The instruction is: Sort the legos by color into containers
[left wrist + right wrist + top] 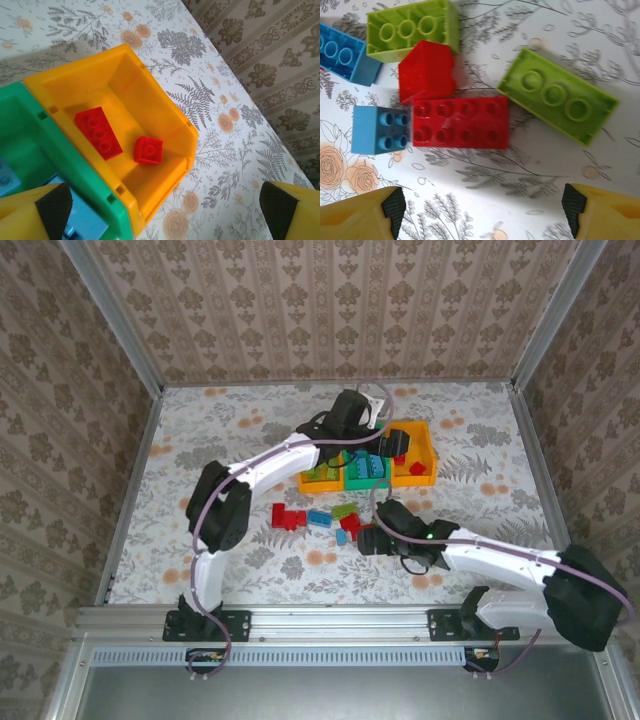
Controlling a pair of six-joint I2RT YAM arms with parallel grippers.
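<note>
The containers sit in a row: a left orange bin (306, 483) with green legos, a green middle bin (357, 482) with blue legos, and a right orange bin (165, 107). Two red legos (98, 132) (148, 150) lie in the right orange bin. My left gripper (165, 210) hangs open above that bin, holding nothing. Loose legos lie on the table in front of the bins: a red eight-stud brick (460, 122), a second red one (427, 70), two green ones (557, 95) (412, 30) and two blue ones (380, 129) (340, 57). My right gripper (484, 210) is open just short of the red eight-stud brick.
More loose legos lie left of the right gripper, two red ones. The floral table (200, 440) is fenced by metal rails (130, 490) and patterned walls. The left arm reaches across the bins from the left.
</note>
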